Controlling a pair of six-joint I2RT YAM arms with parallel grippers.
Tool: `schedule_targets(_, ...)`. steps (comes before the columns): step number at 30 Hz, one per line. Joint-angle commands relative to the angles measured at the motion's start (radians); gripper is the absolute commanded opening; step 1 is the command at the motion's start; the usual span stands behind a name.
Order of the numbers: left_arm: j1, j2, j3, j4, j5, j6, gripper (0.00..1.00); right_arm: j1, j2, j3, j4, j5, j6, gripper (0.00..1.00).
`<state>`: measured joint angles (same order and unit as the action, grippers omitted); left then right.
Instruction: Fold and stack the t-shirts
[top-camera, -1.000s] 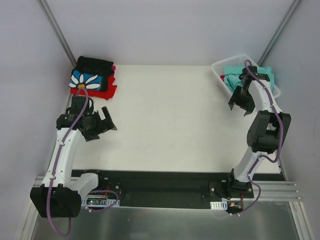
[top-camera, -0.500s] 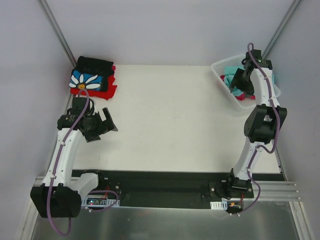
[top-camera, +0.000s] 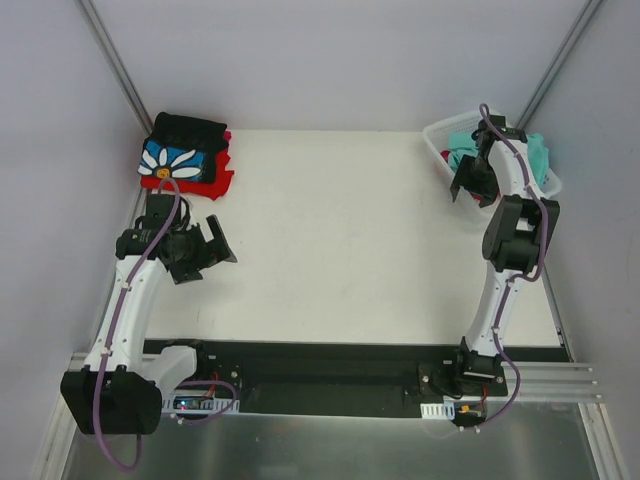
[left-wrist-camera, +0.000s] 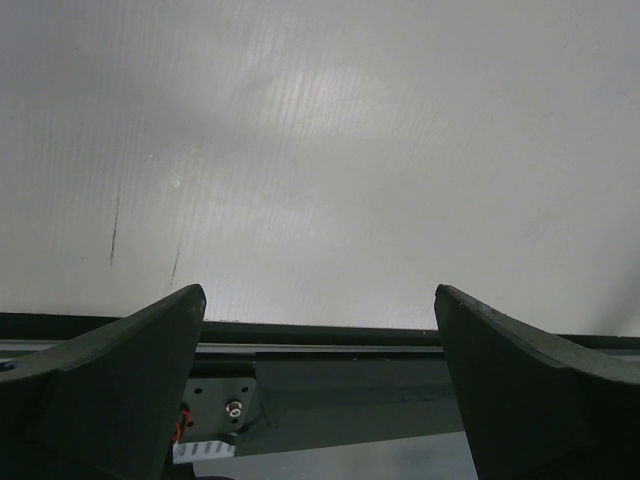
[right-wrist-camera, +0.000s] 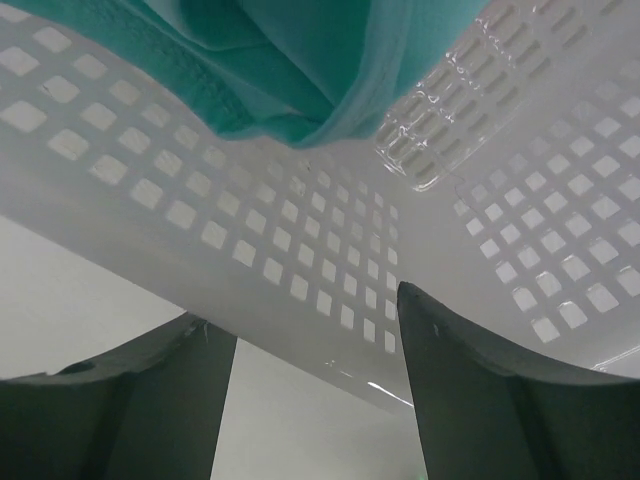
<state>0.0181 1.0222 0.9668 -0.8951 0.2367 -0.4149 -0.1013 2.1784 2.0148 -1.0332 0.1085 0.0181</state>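
A folded black t-shirt with a white daisy on blue (top-camera: 180, 155) lies on a red t-shirt (top-camera: 218, 183) at the table's far left corner. A mint-teal t-shirt (top-camera: 463, 143) lies bunched in the white lattice basket (top-camera: 438, 135) at the far right; it also shows in the right wrist view (right-wrist-camera: 280, 60). My right gripper (top-camera: 463, 188) is open and empty at the basket's near-left wall, and that wall (right-wrist-camera: 300, 270) runs between its fingers (right-wrist-camera: 500, 400). My left gripper (top-camera: 212, 245) is open and empty above bare table, in front of the stack. I can make out a patch of the magenta shirt in the basket by my right gripper.
Grey walls close in the table on the left, back and right. The black base rail (left-wrist-camera: 330, 370) runs along the near edge. White tabletop (top-camera: 340, 230) lies between the stack and the basket.
My right gripper rose over the basket, then came down and left to the basket's near-left wall. A red-pink patch seen in the basket half a second ago still shows. The left arm barely moved.
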Motion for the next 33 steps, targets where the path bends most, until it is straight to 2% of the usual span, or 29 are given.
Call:
schedule_targets(1, -0.012, -0.022, 0.003, -0.002, 0.021, -0.009, 0.99, -0.003, 0.040, 0.061, 0.004, -0.026, -0.012, 0.66)
schedule_targets(5, -0.010, -0.020, 0.009, -0.008, 0.018, -0.009, 0.99, -0.003, 0.060, 0.085, -0.017, -0.061, 0.000, 0.67)
schedule_targets(11, -0.015, -0.001, 0.012, -0.005, 0.024, -0.018, 0.99, 0.051, 0.012, 0.024, 0.002, -0.099, 0.039, 0.67)
schedule_targets(23, -0.015, -0.011, 0.019, -0.018, 0.013, -0.007, 0.99, 0.158, 0.129, 0.298, -0.068, -0.133, 0.085, 0.67)
schedule_targets(33, -0.015, -0.014, 0.015, -0.021, 0.009, -0.005, 0.99, 0.157, 0.078, 0.271, -0.073, -0.132, 0.051, 0.67)
